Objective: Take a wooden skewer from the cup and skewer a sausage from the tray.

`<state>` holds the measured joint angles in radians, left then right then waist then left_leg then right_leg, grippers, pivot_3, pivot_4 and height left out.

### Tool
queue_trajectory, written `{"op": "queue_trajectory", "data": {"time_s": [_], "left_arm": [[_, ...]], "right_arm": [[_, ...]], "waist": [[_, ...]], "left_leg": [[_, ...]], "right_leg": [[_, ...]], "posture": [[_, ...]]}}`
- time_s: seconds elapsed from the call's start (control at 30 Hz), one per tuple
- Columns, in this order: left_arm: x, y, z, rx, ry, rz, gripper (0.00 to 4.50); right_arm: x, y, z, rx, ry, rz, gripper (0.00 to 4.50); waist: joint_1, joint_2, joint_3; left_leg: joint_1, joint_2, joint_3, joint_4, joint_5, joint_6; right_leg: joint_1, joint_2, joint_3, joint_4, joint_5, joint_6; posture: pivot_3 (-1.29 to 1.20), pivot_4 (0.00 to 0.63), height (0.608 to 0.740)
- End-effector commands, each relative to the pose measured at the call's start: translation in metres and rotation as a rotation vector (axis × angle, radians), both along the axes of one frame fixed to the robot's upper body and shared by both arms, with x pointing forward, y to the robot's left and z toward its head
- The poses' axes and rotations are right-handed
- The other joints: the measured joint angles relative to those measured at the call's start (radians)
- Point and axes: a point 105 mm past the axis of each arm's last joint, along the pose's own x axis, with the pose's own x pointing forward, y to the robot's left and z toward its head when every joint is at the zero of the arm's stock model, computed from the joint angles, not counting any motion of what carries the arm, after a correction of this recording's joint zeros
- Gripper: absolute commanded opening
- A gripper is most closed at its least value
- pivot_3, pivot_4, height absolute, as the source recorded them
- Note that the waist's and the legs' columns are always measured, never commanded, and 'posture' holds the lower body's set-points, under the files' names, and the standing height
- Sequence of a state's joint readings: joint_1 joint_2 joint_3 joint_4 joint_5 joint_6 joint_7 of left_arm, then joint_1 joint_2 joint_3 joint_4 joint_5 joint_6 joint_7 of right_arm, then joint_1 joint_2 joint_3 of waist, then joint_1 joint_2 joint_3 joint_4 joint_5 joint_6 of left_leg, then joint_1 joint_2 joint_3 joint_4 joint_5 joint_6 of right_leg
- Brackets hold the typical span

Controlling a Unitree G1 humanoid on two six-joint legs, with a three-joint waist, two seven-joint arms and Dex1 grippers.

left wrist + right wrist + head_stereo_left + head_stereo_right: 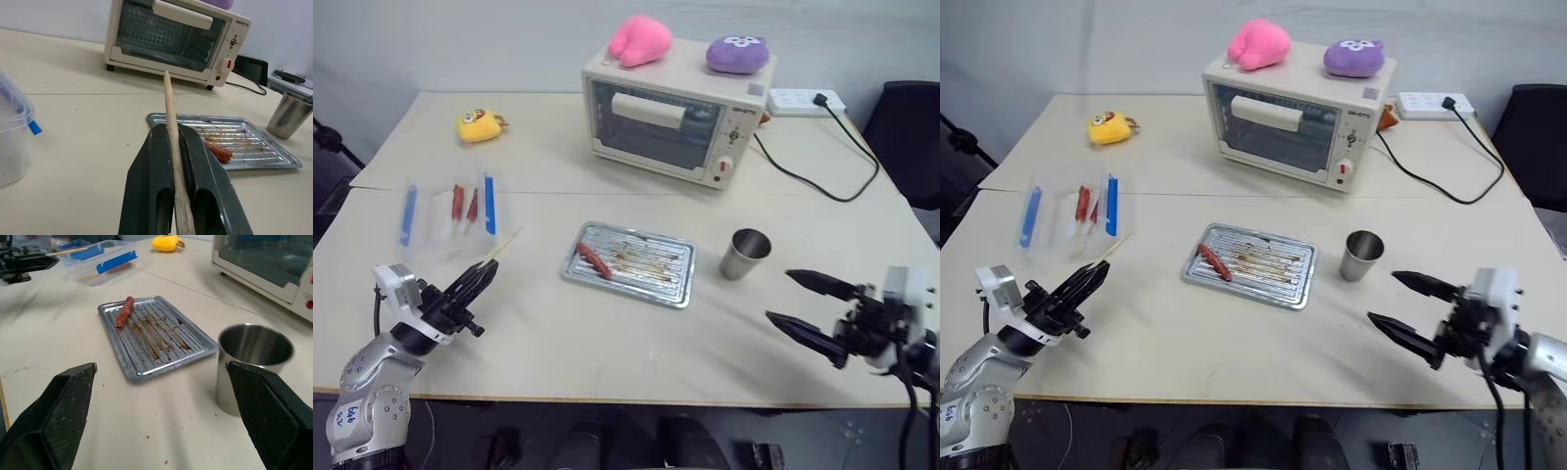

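1. Black fingers of your left gripper [480,281] are clamped on the wooden skewer [172,128], whose tip juts forward past them, over bare table beside the clear plastic box [448,215]

2. Your right gripper [801,302] has its fingers spread wide and holds nothing; it hangs over the table near the cup [745,254], which looks empty in the right wrist view

3. The sausage [593,259] lies at the end of the tray [656,284] nearest your left arm, slanted across the ridges

4. Line the skewer with the sausage's long axis before you push, and enter at one end, low and nearly level

5. It will likely slide on the greasy metal, so steady it or the tray with the free right gripper
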<state>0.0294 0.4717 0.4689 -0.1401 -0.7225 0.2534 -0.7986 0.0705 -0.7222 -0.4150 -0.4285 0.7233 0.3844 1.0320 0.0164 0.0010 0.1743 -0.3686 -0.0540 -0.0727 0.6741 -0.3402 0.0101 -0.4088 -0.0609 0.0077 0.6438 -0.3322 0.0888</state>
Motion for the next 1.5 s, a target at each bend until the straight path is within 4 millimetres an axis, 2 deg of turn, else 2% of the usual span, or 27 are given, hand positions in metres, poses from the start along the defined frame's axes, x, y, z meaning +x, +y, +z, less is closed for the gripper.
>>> {"op": "queue_trajectory", "data": {"time_s": [0.03, 0.07, 0.1, 0.17, 0.27, 0.4, 0.57, 0.77, 1.0, 1.13, 1.37, 1.5], "left_arm": [[-0.001, -0.003, 0.013, 0.004, -0.052, 0.005, 0.00], [0.000, -0.004, 0.013, 0.001, -0.054, 0.006, 0.00], [-0.001, -0.007, 0.013, 0.000, -0.056, 0.007, 0.00], [-0.002, -0.011, 0.016, -0.007, -0.066, 0.013, 0.00], [-0.003, -0.012, 0.018, -0.016, -0.076, 0.033, 0.00], [-0.008, -0.013, 0.020, -0.014, -0.077, 0.051, 0.00], [-0.010, -0.012, 0.020, -0.014, -0.074, 0.070, 0.00], [-0.011, -0.013, 0.019, -0.016, -0.068, 0.078, 0.00], [-0.010, -0.012, 0.021, -0.010, -0.069, 0.082, 0.00], [-0.010, -0.011, 0.022, -0.005, -0.071, 0.084, 0.00], [-0.008, -0.009, 0.024, 0.001, -0.072, 0.083, 0.00], [-0.007, -0.008, 0.025, 0.003, -0.072, 0.081, 0.00]], "right_arm": [[0.023, 0.053, 0.021, 0.023, -0.017, 0.090, 4.43], [0.028, 0.065, 0.023, 0.023, -0.010, 0.112, 4.43], [0.045, 0.087, 0.018, -0.029, 0.020, 0.094, 4.43], [0.066, 0.118, 0.006, -0.150, 0.075, 0.063, 4.43], [0.075, 0.154, 0.006, -0.169, 0.087, 0.104, 4.43], [0.088, 0.190, 0.001, -0.237, 0.093, 0.129, 4.43], [0.102, 0.221, -0.005, -0.286, 0.114, 0.126, 4.43], [0.112, 0.247, -0.012, -0.294, 0.124, 0.125, 4.43], [0.121, 0.257, -0.025, -0.322, 0.134, 0.114, 4.43], [0.122, 0.261, -0.033, -0.330, 0.141, 0.118, 3.63], [0.119, 0.264, -0.040, -0.343, 0.144, 0.137, 1.80], [0.119, 0.263, -0.043, -0.355, 0.151, 0.139, 1.80]], "waist": [[-0.008, 0.000, 0.000], [-0.012, 0.000, 0.000], [-0.014, 0.000, 0.000], [-0.021, -0.001, 0.000], [-0.015, -0.002, -0.001], [-0.016, -0.002, -0.001], [-0.022, -0.003, -0.001], [-0.028, -0.003, -0.001], [-0.045, -0.003, -0.001], [-0.049, -0.003, -0.001], [-0.049, -0.003, -0.001], [-0.048, -0.003, -0.001]], "left_leg": [[0.000, 0.000, 0.000, 0.000, 0.000, 0.000], [0.000, 0.000, 0.000, 0.000, 0.001, -0.001], [0.000, 0.000, 0.000, -0.001, 0.001, -0.001], [0.000, 0.000, -0.001, -0.003, 0.001, -0.002], [-0.002, 0.000, -0.001, -0.005, 0.002, -0.003], [-0.004, -0.001, -0.002, -0.006, 0.001, -0.002], [-0.003, -0.002, -0.001, -0.005, 0.001, -0.002], [-0.003, -0.002, -0.001, -0.006, 0.003, -0.004], [-0.003, -0.002, -0.001, -0.007, 0.003, -0.004], [-0.003, -0.001, -0.001, -0.007, 0.003, -0.004], [-0.003, -0.002, -0.001, -0.008, 0.003, -0.004], [-0.003, -0.002, -0.001, -0.008, 0.003, -0.004]], "right_leg": [[0.000, 0.000, 0.000, 0.000, 0.000, 0.000], [-0.001, 0.000, 0.000, 0.000, 0.000, 0.000], [-0.001, 0.000, 0.000, 0.000, 0.000, 0.000], [-0.002, 0.000, -0.001, 0.000, 0.000, -0.001], [-0.005, 0.000, -0.001, 0.000, -0.001, -0.002], [-0.005, -0.001, -0.002, 0.000, -0.001, -0.002], [-0.005, -0.001, -0.002, -0.001, -0.001, -0.001], [-0.006, -0.001, -0.002, 0.001, -0.001, -0.001], [-0.006, -0.001, -0.002, 0.004, -0.001, -0.001], [-0.007, 0.000, -0.003, 0.004, -0.001, -0.001], [-0.010, 0.000, -0.002, 0.007, -0.001, -0.002], [-0.010, 0.000, -0.002, 0.008, -0.001, -0.002]], "posture": [[0.00, 0.150, 0.740], [0.00, 0.150, 0.740], [0.00, 0.150, 0.740], [0.00, 0.150, 0.740], [0.00, 0.150, 0.740], [0.00, 0.150, 0.740], [0.00, 0.150, 0.740], [0.00, 0.150, 0.740], [0.00, 0.150, 0.740], [0.00, 0.150, 0.740], [0.00, 0.150, 0.740], [0.00, 0.150, 0.740]]}}
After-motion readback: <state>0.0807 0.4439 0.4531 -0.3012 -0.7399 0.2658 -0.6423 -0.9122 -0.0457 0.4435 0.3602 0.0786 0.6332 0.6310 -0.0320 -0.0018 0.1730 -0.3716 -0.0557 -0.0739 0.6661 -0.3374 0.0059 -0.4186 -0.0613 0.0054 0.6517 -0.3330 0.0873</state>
